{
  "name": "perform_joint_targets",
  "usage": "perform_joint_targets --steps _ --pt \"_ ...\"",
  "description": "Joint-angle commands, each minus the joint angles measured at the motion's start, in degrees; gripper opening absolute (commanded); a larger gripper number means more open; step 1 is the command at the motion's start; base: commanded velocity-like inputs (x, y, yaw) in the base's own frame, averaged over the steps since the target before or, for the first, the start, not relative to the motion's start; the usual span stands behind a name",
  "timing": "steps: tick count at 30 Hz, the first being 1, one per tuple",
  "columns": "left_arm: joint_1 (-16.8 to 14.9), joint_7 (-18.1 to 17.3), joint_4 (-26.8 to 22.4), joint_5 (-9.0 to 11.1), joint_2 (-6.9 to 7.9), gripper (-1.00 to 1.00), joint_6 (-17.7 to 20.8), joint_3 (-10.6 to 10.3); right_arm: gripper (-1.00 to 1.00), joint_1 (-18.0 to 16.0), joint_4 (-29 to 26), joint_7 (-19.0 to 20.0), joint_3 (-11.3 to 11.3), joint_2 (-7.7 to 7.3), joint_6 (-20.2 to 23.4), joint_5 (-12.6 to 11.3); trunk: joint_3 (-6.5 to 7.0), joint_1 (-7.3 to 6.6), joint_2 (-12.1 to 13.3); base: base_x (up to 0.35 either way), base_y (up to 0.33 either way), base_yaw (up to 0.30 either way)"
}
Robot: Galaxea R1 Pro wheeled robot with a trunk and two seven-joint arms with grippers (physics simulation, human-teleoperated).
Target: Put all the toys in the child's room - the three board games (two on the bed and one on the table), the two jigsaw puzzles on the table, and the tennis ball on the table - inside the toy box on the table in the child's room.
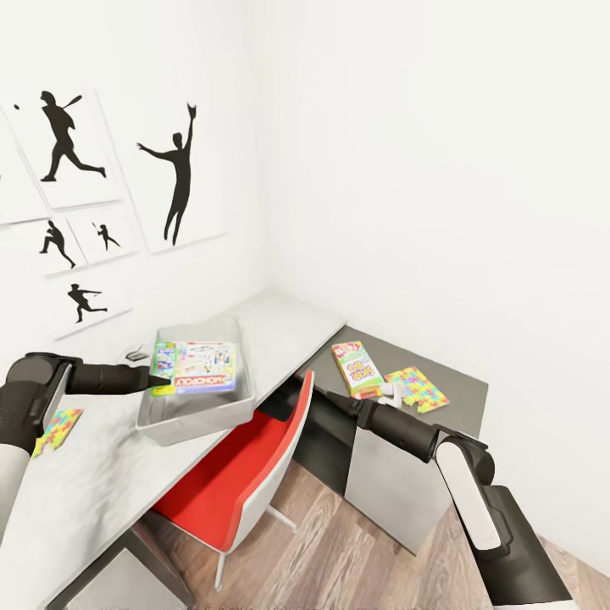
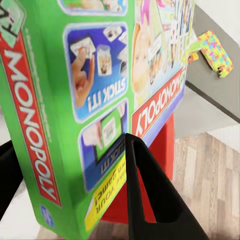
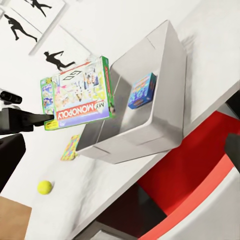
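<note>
The left tool (image 2: 70, 190) grips the green Monopoly box (image 1: 196, 366), red banner visible, above the grey toy box (image 1: 196, 417) at frame centre-left. Right tool state: empty.

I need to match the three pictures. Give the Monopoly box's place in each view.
Head view: Monopoly box over the toy box, at the left tool's tip.
Left wrist view: Monopoly box close up, across most of the frame.
Right wrist view: Monopoly box by the bin's rim.
Shared landmark: red chair.
</note>
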Motion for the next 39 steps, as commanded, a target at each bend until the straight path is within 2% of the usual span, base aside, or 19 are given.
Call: perform_joint_targets --steps 1,5,11,19,23,28,39 --pt "-0.08 0.35 0.05 -0.58 -0.07 -1.0 0.18 0.19 1.0 -0.05 -0.04 0.04 0.01 -0.03 0.23 -0.12 -0.22 0.03 -0.13 0.0 0.0 0.0" --pt "-0.05 3.43 0.18 -0.79 -0.11 -1.0 -0.25 0.31 1.0 -0.05 -0.02 0.04 0.01 -0.03 0.23 -0.08 -0.59 0.03 -0.13 0.0 0.0 0.0" --pt "-0.08 4.04 0.2 -0.76 -0.59 -1.0 -0.21 0.32 1.0 -0.05 -0.06 0.07 0.01 -0.03 0.23 -0.04 -1.14 0.03 -0.13 0.0 0.0 0.0" --pt "-0.09 4.33 0.2 -0.82 -2.97 -1.0 -0.04 0.41 1.0 -0.05 0.0 0.12 -0.04 -0.07 0.18 -0.13 -1.89 0.03 -0.13 0.0 0.0 0.0" --pt "-0.16 7.7 0.2 -0.65 -3.75 -1.0 0.21 0.51 1.0 -0.05 0.0 0.13 -0.07 -0.11 0.17 -0.15 -2.26 0.03 -0.13 0.0 0.0 0.0" --pt "-0.18 11.57 0.2 -0.42 -3.95 -1.0 0.29 0.73 1.0 -0.05 0.0 0.16 -0.08 -0.12 0.16 -0.15 -2.73 0.03 -0.13 0.0 0.0 0.0" --pt "-0.27 12.18 0.2 -0.31 -3.99 -1.0 0.3 0.83 1.0 -0.05 0.0 0.2 -0.08 -0.12 0.15 -0.15 -3.76 0.03 -0.13 0.0 0.0 0.0"
